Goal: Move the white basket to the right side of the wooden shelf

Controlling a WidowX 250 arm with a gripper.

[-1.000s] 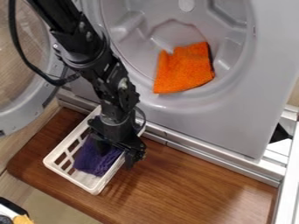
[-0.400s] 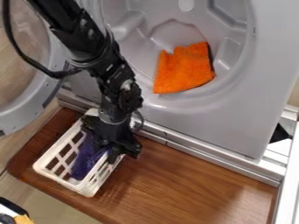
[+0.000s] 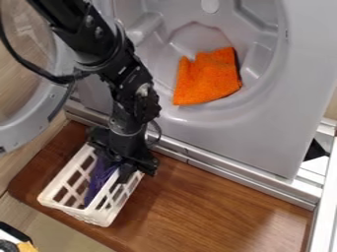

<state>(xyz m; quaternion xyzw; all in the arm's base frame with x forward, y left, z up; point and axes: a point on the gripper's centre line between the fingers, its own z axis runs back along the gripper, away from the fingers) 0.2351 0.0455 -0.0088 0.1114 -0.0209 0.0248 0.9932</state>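
The black gripper (image 3: 125, 175) is at the upper right part of the white basket (image 3: 103, 214), on the left side of the wooden shelf (image 3: 217, 206). It is shut on the basket's right long wall near the far end. The basket leans, with the slatted outer face of that wall turned toward the camera. A purple cloth (image 3: 97, 183) lies inside, bunched along the right wall. The gripper and wrist cover the basket's far right corner.
Behind the shelf stands a grey machine with a round opening holding an orange cloth (image 3: 208, 78). Its open round door (image 3: 29, 129) is at the left. A metal rail (image 3: 227, 172) runs along the shelf's back edge, and a white frame (image 3: 323, 197) stands at the right.
The gripper has shifted slightly left. The basket has moved a little left and tipped, showing more of its right outer wall, and the purple cloth has bunched into a narrower strip.
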